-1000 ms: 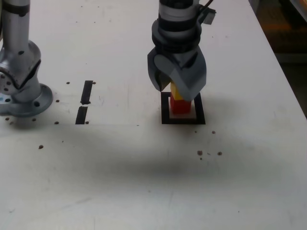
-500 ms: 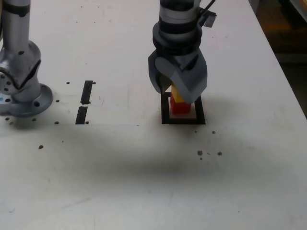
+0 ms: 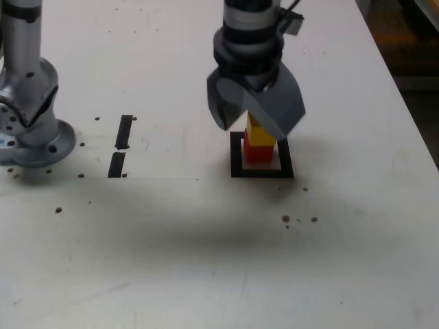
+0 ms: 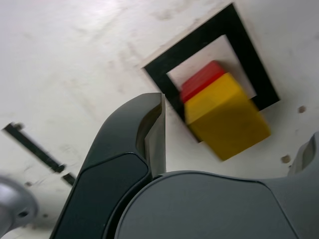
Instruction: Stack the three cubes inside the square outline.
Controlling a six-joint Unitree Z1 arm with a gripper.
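Note:
A yellow cube (image 3: 260, 136) sits on a red cube (image 3: 259, 153) inside the black square outline (image 3: 236, 156). My gripper (image 3: 255, 122) hangs open just above this stack, its jaws spread to either side of the yellow cube's top. In the wrist view the yellow cube (image 4: 227, 117) stands apart from the dark finger (image 4: 149, 129), with the red cube (image 4: 202, 79) under it and the outline (image 4: 239, 47) around both. No green cube shows in either view.
Two short black tape strips (image 3: 124, 131) (image 3: 116, 164) lie at the exterior view's left, beside the arm's metal base (image 3: 31, 133). Small dark specks (image 3: 286, 218) dot the white table. The table's edge (image 3: 411, 110) runs along the exterior view's right.
The jaws have spread wider and the gripper has lifted slightly. The yellow cube stays on the red one.

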